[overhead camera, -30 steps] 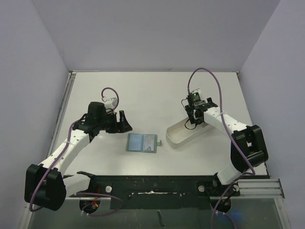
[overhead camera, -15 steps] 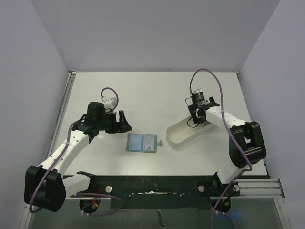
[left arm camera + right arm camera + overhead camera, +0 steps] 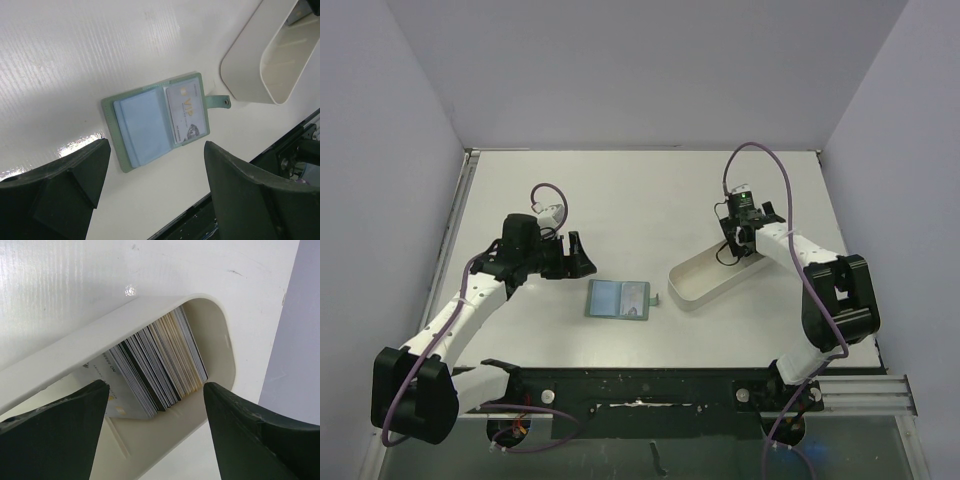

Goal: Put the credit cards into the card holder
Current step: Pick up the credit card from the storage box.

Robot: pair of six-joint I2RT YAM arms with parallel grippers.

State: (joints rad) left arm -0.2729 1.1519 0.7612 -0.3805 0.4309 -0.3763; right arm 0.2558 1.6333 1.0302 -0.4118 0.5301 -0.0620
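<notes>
The card holder [image 3: 618,299] lies open on the table, grey-green outside and pale blue inside; in the left wrist view the card holder [image 3: 145,125] shows one pale card [image 3: 186,112] in its right-hand slot. My left gripper [image 3: 580,257] [image 3: 156,165] hovers open just left of it, holding nothing. Several credit cards [image 3: 155,365], dark, beige and silvery, stand on edge in a stack at the far end of the white tray [image 3: 75,355]. My right gripper [image 3: 735,245] [image 3: 156,387] is open above that stack, one finger on each side, not touching the cards.
The long white oval tray [image 3: 685,285] [image 3: 245,70] sits right of the card holder, angled up to the right. The card holder's strap tab [image 3: 220,101] points toward it. The black front rail [image 3: 640,385] runs along the near edge. Purple walls close off three sides.
My right gripper has shifted slightly right over the tray's far end. The left arm and the card holder have not moved.
</notes>
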